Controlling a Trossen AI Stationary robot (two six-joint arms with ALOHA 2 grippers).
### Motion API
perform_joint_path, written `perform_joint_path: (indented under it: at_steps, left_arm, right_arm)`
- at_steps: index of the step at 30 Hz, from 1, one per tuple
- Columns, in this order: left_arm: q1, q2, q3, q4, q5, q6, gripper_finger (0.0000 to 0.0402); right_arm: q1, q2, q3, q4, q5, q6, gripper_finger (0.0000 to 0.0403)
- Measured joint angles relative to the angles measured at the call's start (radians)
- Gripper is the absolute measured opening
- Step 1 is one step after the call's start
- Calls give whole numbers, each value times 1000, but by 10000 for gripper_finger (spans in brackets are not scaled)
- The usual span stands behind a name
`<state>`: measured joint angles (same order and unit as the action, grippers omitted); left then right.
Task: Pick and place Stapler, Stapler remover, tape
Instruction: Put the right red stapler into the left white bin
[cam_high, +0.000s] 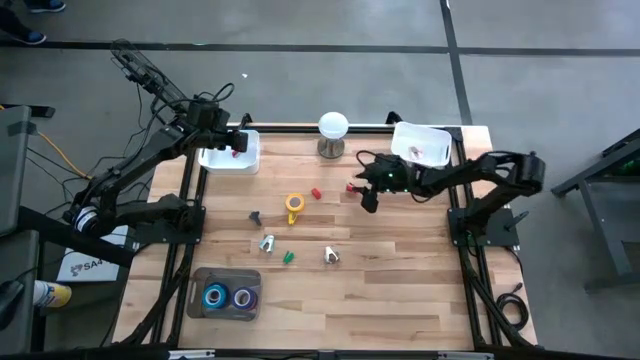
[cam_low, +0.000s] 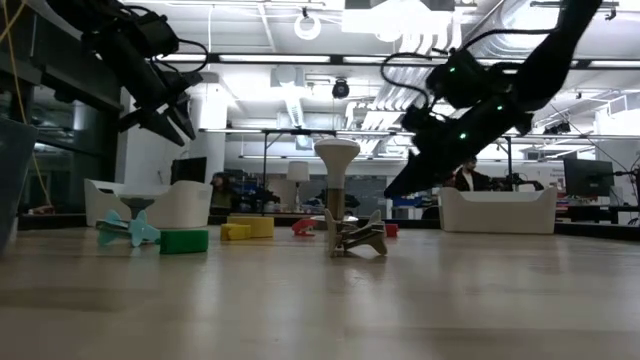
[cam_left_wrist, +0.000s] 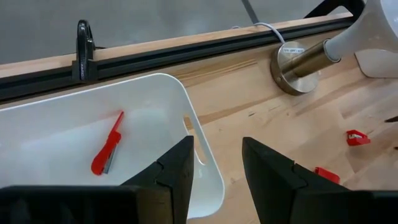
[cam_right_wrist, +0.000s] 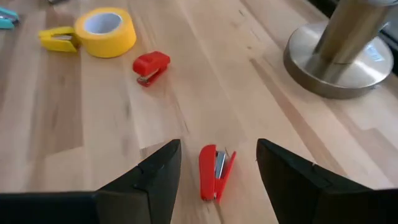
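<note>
Pale wood planks make up the table (cam_high: 400, 290), and the white-topped lamp (cam_high: 333, 128) on its steel base at the far edge serves as the landmark. Left of the lamp sits a white bin (cam_left_wrist: 155, 112) with a red stapler (cam_left_wrist: 107, 151) lying inside it; the left gripper (cam_left_wrist: 214, 168) hangs over that bin's rim, fingers spread and holding nothing. Right of the lamp and a little nearer, the right gripper (cam_right_wrist: 217, 165) hovers above another red stapler (cam_right_wrist: 214, 171), which lies on its side on the wood between the parted fingers, apart from both. A second white bin (cam_high: 421, 144) stands beside the lamp on its right. Nearer than the lamp lie a small red stapler (cam_right_wrist: 150, 66), a yellow tape roll (cam_right_wrist: 105, 30) and a yellow stapler just beside the roll. Well in front of the lamp, toward the left, a grey tray (cam_high: 197, 288) holds blue tape (cam_high: 215, 296) and purple tape (cam_high: 244, 297)
</note>
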<state>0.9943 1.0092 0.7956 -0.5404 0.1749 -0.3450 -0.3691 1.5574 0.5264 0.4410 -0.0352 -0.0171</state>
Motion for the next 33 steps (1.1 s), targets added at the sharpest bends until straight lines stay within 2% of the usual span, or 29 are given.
perform_joint_path:
  at_steps: [10,27,33]
  left_arm:
    - [0,0,0,0,2,0,134]
    - [0,0,0,0,1,8,134]
    - [0,0,0,0,1,8,134]
  right_arm:
    - [5,153,76,-28,0,9,201]
    - [31,215,82,-7,4,15,201]
    - [31,216,82,-8,13,17,185]
